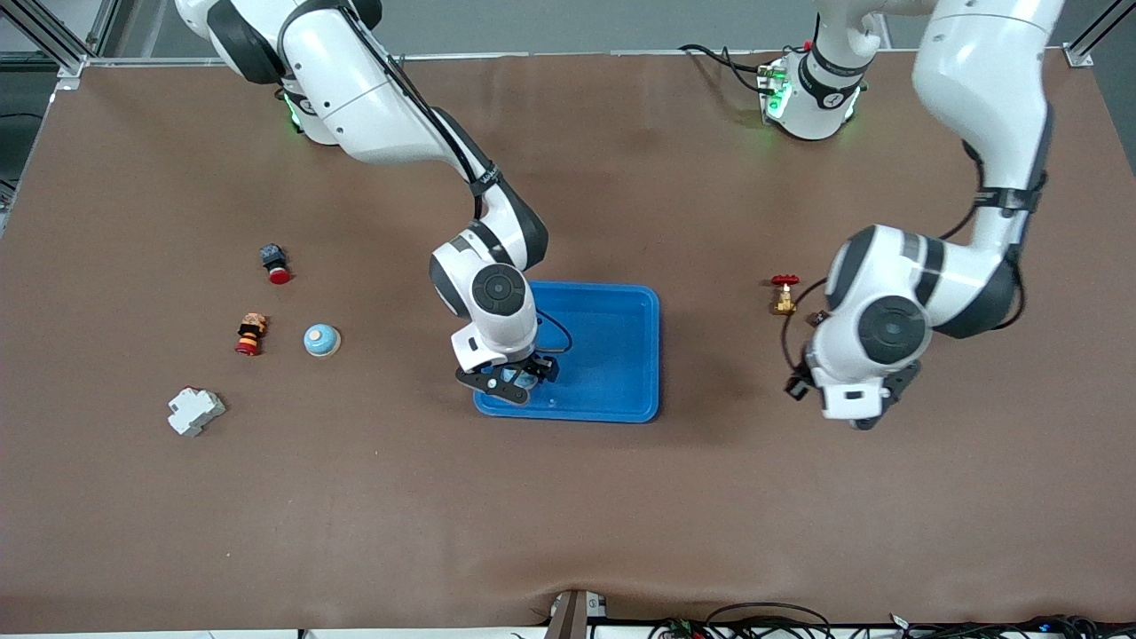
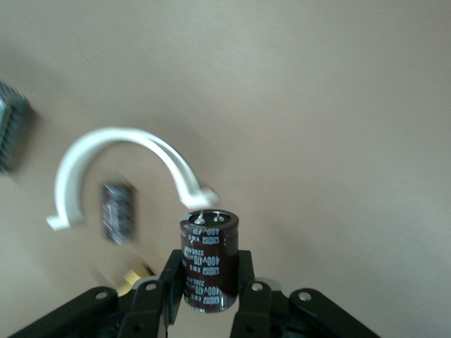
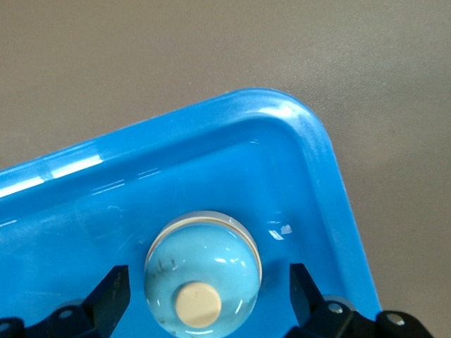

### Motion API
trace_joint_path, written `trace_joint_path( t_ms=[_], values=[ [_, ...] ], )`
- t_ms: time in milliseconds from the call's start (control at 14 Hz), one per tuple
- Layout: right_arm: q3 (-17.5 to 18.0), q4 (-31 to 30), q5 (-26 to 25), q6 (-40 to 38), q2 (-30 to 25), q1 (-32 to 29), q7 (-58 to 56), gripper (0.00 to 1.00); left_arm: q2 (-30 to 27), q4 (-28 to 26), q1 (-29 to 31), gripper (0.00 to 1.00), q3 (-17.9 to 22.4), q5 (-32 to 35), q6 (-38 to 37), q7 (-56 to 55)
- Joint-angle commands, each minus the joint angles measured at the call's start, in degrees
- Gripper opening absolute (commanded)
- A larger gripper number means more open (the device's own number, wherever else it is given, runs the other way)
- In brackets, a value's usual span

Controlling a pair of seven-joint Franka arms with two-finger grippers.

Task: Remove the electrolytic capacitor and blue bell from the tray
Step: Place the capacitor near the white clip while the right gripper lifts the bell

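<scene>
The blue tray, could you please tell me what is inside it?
A blue bell sits in a corner of the tray, between the open right gripper's fingers. The right arm covers part of the tray floor in the front view.

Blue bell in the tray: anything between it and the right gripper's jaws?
Nothing visible. The right gripper sits over the tray corner with its jaws open on either side of the blue bell; the gaps are bare tray floor. The left gripper, shut on the electrolytic capacitor, is off over the table.
</scene>
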Motion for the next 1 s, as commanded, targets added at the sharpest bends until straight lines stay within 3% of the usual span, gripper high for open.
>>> trace_joint_path(
  t_ms=[0,143,286,357,429,786,929],
  values=[
    [-0.48,2.99,-1.48,-0.52,1.59,0.57,2.03,1.0,-1.07,-4.38,6.18,0.0,-0.74,0.55,2.11,9.36],
    [-0.48,2.99,-1.48,-0.52,1.59,0.57,1.94,0.95,1.38,-4.48,7.69,0.0,-0.65,0.73,3.78,10.97],
    [-0.48,2.91,-1.48,-0.61,1.59,0.57,1.41,0.43,2.88,-4.47,9.18,0.0,-0.12,1.77,6.5,11.67],
    [-0.48,2.91,-1.48,-0.69,1.59,0.57,1.41,0.08,3.32,-4.39,9.8,0.0,-0.3,3.44,6.6,12.72],
    [-0.39,2.91,-1.39,-0.69,1.59,0.57,1.67,0.0,4.11,-4.04,10.33,0.0,-0.21,4.24,6.78,14.04],
    [-0.04,2.99,-0.25,-2.18,-0.16,0.57,1.41,0.0,7.01,-3.86,13.31,0.0,-0.03,6.35,10.46,19.93],
    [1.18,4.21,-0.25,-9.18,-0.96,0.39,1.5,0.0,7.46,-3.86,13.32,0.0,-0.03,6.35,11.26,20.11]
  ],
)
